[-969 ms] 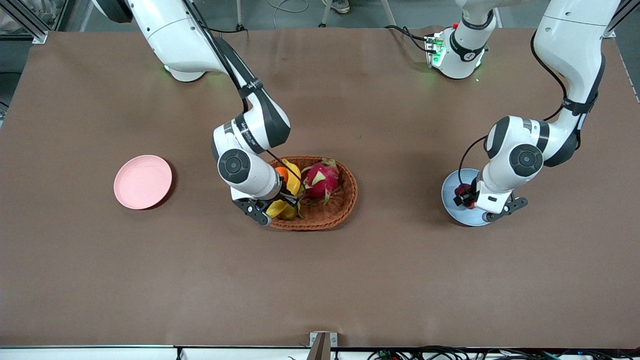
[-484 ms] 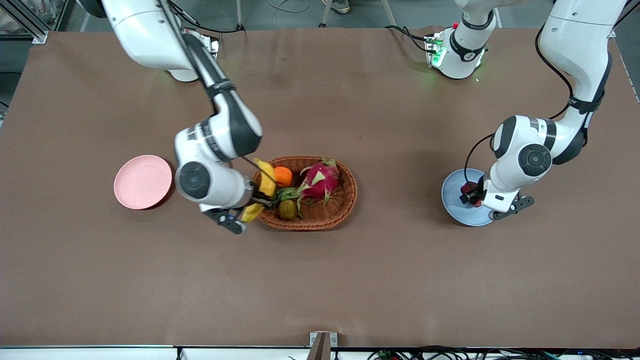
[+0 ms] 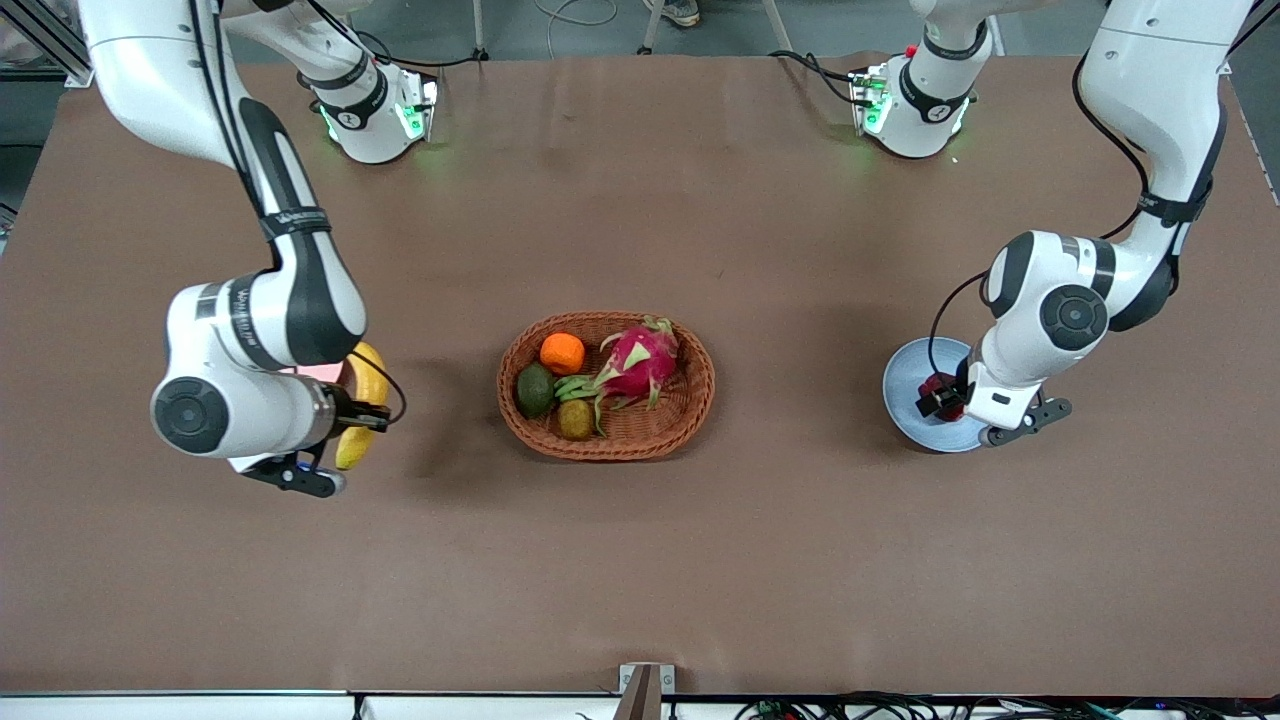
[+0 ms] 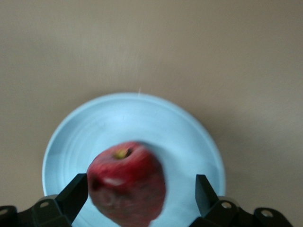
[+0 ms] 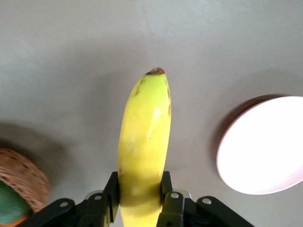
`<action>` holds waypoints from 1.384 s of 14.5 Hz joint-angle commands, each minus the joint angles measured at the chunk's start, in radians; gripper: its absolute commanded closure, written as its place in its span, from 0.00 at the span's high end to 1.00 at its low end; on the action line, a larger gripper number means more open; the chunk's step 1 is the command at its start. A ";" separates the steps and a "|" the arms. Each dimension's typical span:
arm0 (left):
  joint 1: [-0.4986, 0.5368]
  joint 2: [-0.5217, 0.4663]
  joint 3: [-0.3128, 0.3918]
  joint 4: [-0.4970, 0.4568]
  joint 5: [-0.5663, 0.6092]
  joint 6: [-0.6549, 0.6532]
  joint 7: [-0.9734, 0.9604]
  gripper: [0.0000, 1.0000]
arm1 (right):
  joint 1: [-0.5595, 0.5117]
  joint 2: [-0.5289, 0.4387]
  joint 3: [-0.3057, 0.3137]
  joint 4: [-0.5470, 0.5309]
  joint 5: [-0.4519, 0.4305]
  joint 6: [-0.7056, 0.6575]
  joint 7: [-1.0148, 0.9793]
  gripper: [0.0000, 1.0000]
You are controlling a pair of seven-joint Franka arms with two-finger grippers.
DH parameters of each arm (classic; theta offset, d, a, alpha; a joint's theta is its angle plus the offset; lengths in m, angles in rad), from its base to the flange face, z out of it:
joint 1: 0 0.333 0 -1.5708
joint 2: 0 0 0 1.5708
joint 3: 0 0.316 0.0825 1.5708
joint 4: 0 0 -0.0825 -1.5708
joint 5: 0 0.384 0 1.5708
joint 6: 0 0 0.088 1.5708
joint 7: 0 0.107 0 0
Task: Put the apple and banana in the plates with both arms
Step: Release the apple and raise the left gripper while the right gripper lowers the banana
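While both arms hover at their plates
Right tool point(image 5: 140, 198), clenched on banana point(image 5: 143, 146), should centre over pink plate point(image 5: 265, 146); left tool point(image 4: 137, 196), released, lifts off apple point(image 4: 127, 182) on blue plate point(image 4: 189, 127).

wicker basket point(image 3: 690, 420), holding orange point(image 3: 562, 352), dragon fruit point(image 3: 640, 361), avocado point(image 3: 535, 390), kiwi point(image 3: 575, 419)

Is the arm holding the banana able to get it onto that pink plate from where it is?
Probably yes. The right gripper is shut on the banana in the air beside the pink plate, and nothing lies on the plate or between them.
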 commanded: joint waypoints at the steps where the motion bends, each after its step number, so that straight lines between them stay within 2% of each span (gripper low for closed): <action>1: 0.004 -0.060 -0.027 0.128 0.016 -0.156 0.020 1.00 | -0.067 -0.117 0.020 -0.175 -0.082 0.044 -0.093 0.31; 4: 0.004 -0.068 -0.041 0.338 0.011 -0.349 0.114 1.00 | -0.116 -0.259 0.018 -0.462 -0.095 0.274 -0.223 0.32; 5: 0.004 -0.068 -0.041 0.395 0.008 -0.399 0.123 1.00 | -0.134 -0.278 0.020 -0.507 -0.095 0.305 -0.246 0.32; 8: 0.002 -0.113 -0.045 0.504 0.004 -0.552 0.204 1.00 | -0.189 -0.280 0.020 -0.547 -0.098 0.357 -0.315 0.32; 12: 0.008 -0.230 -0.056 0.520 -0.044 -0.660 0.465 1.00 | -0.252 -0.281 0.020 -0.643 -0.099 0.464 -0.395 0.33; 14: 0.010 -0.272 -0.055 0.537 -0.091 -0.756 0.490 1.00 | -0.272 -0.273 0.020 -0.670 -0.099 0.510 -0.409 0.34; 17: 0.008 -0.281 -0.059 0.618 -0.097 -0.923 0.565 1.00 | -0.274 -0.263 0.020 -0.679 -0.099 0.540 -0.409 0.36; 19: -0.009 -0.345 -0.017 0.611 -0.165 -0.941 0.611 1.00 | -0.276 -0.241 0.020 -0.679 -0.099 0.538 -0.409 0.44; 20: -0.042 -0.371 0.032 0.585 -0.191 -0.941 0.628 1.00 | -0.282 -0.235 0.020 -0.679 -0.098 0.540 -0.407 0.59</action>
